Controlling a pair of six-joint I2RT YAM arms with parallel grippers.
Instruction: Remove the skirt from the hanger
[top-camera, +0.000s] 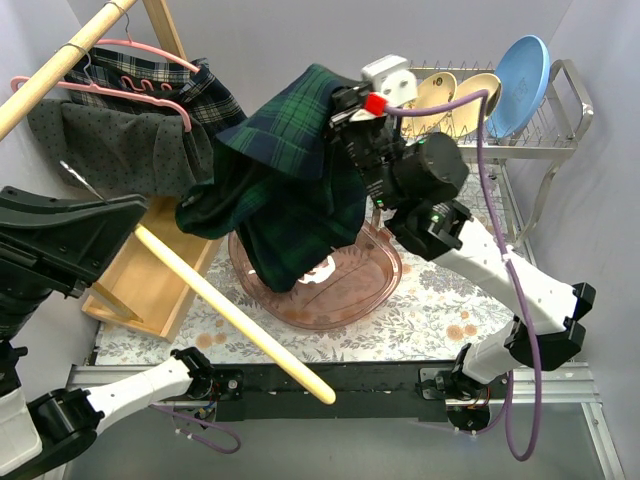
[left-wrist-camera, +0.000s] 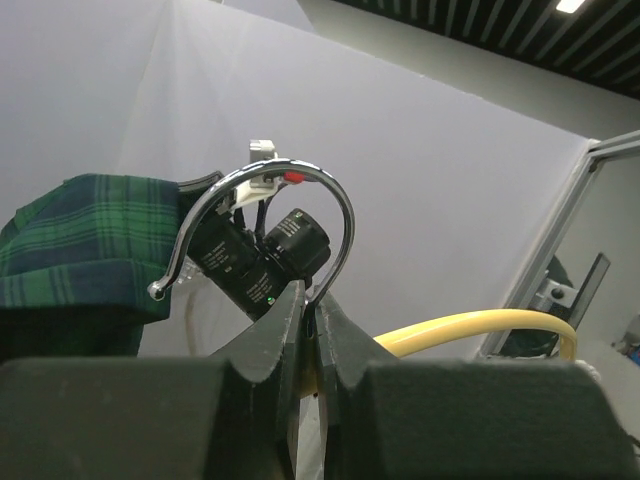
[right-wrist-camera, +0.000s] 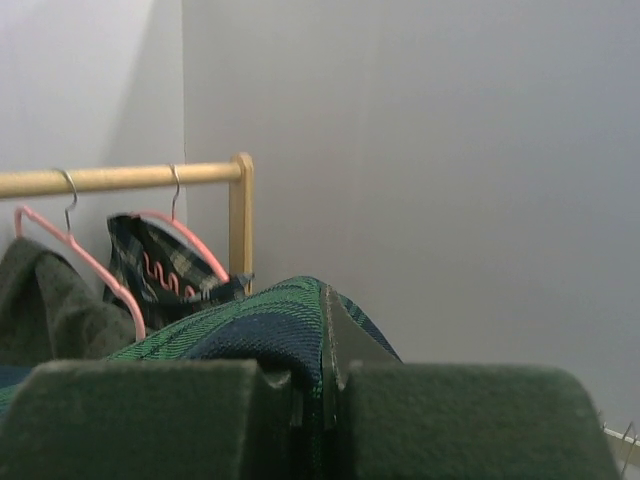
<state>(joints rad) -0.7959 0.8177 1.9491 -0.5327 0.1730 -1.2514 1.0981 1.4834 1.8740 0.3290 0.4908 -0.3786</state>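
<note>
The dark green plaid skirt hangs bunched from my right gripper, held high over a pink tray; my right gripper is shut on a fold of the skirt. My left gripper is shut on the stem of the hanger's chrome hook, and the hanger's yellow bar curves off to the right behind the fingers. The skirt shows at the left of that view, beside the hook's tip. In the top view my left arm fills the left edge and hides most of the hanger's hook.
The pink oval tray lies under the skirt. A wooden clothes rack at the left carries pink hangers with a grey garment and a plaid one. The yellow hanger slants from my left gripper. A dish rack with plates stands back right.
</note>
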